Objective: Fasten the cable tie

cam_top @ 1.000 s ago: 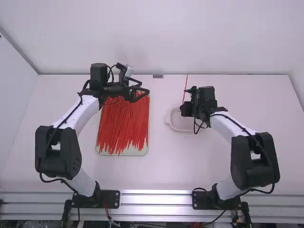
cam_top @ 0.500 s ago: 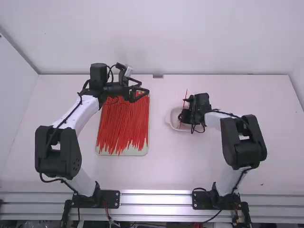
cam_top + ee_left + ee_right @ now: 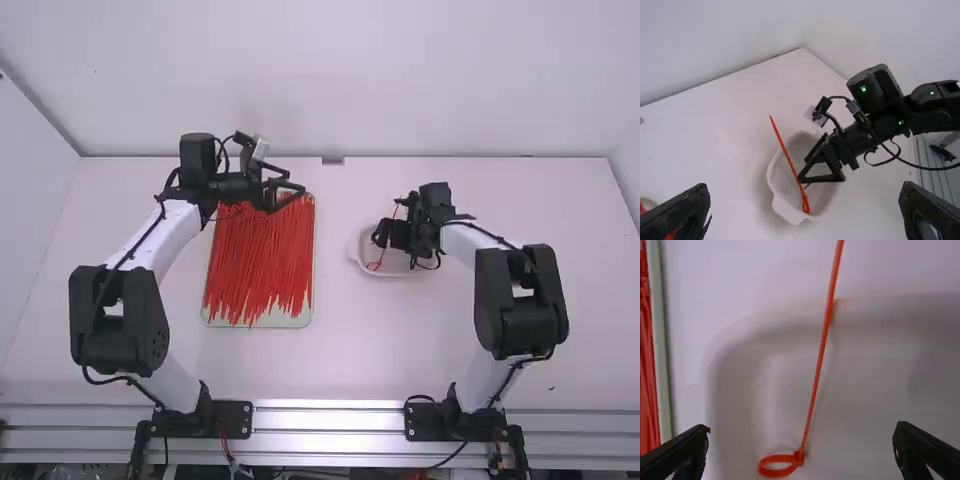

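Observation:
A red cable tie (image 3: 377,263) with a small closed loop (image 3: 777,465) at one end lies in the white bowl (image 3: 355,255), its straight tail leaning out over the rim. My right gripper (image 3: 387,240) hangs just above the bowl, open, with nothing between its fingers. In the left wrist view the tie (image 3: 790,165) rests in the bowl (image 3: 771,175) in front of the right gripper (image 3: 822,167). My left gripper (image 3: 285,193) is open and empty above the far end of the pile of loose red cable ties (image 3: 260,260).
The loose ties lie on a flat white tray (image 3: 300,322) left of the bowl, its edge (image 3: 655,340) close to the bowl in the right wrist view. Bare table lies in front of the tray and bowl and to the right.
The right gripper brought the upright tie down into the bowl and let it go; its fingers now stand apart. The left arm shifted slightly left.

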